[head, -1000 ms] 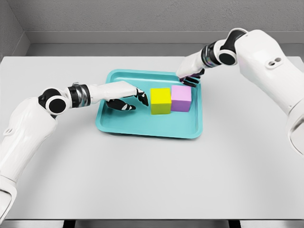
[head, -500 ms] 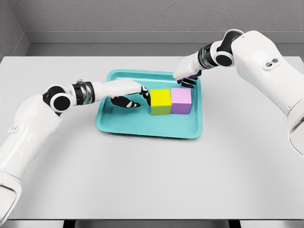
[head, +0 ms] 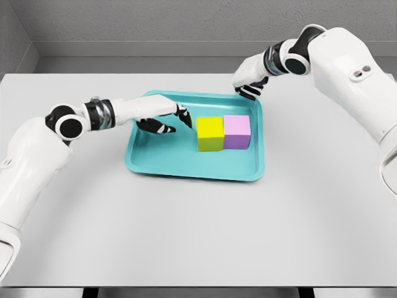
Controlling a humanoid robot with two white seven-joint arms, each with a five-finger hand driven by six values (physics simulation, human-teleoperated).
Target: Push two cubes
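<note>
- Two cubes sit side by side in a teal tray (head: 186, 164) on the grey table (head: 198, 236). Yellow cube (head: 210, 133) on the left, purple cube (head: 237, 131) on the right, faces touching as far as I can see.
- Both cubes are in the right half of the tray, nearer the far rim than the near one. The purple one is close to the right wall but not against it.
- Left hand (head: 162, 117) comes in over the tray's left side, palm down, fingers loosely stretched out toward the yellow cube and holding nothing. Dark fingertips (head: 185, 120) are just beside the cube's left face, with a small gap, so not touching.
- Right hand (head: 250, 79) is up by the tray's far right corner, over the rim, well clear of the purple cube. Its fingers look loosely bent downward, with nothing in them.
- Tray itself sits flat, roughly in the middle of the table, a bit toward the far edge.
</note>
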